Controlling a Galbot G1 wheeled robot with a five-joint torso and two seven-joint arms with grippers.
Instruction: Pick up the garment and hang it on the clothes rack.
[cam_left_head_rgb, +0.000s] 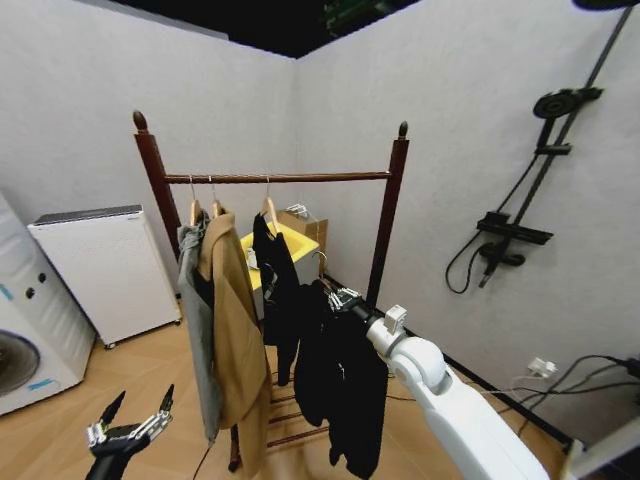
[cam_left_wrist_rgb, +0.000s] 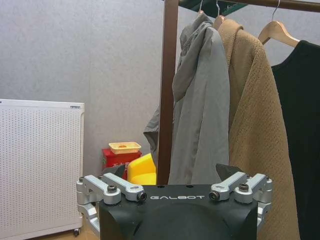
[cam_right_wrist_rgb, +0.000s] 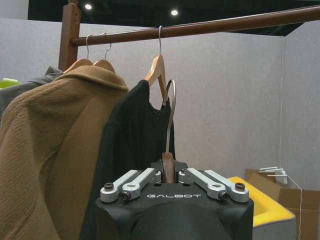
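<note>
The garment (cam_left_head_rgb: 345, 390), a long black coat, hangs from a wooden hanger (cam_right_wrist_rgb: 167, 167) with my right gripper (cam_left_head_rgb: 343, 297) shut on the hanger's neck. The hanger's metal hook (cam_right_wrist_rgb: 171, 110) stands up below the bar (cam_right_wrist_rgb: 225, 24) of the clothes rack (cam_left_head_rgb: 280, 178) and does not touch it. I hold the coat in front of the rack's right half, beside a shorter black T-shirt (cam_left_head_rgb: 272, 280). My left gripper (cam_left_head_rgb: 130, 430) sits low at the front left, open and holding nothing, facing the rack's post (cam_left_wrist_rgb: 167, 90).
A grey hooded jacket (cam_left_head_rgb: 197, 330) and a tan coat (cam_left_head_rgb: 235, 340) hang on the bar's left half. A white appliance (cam_left_head_rgb: 105, 270) and a washing machine (cam_left_head_rgb: 20, 340) stand at the left. A yellow bin (cam_left_head_rgb: 290, 243) sits behind the rack, and a shower fixture (cam_left_head_rgb: 530, 200) is on the right wall.
</note>
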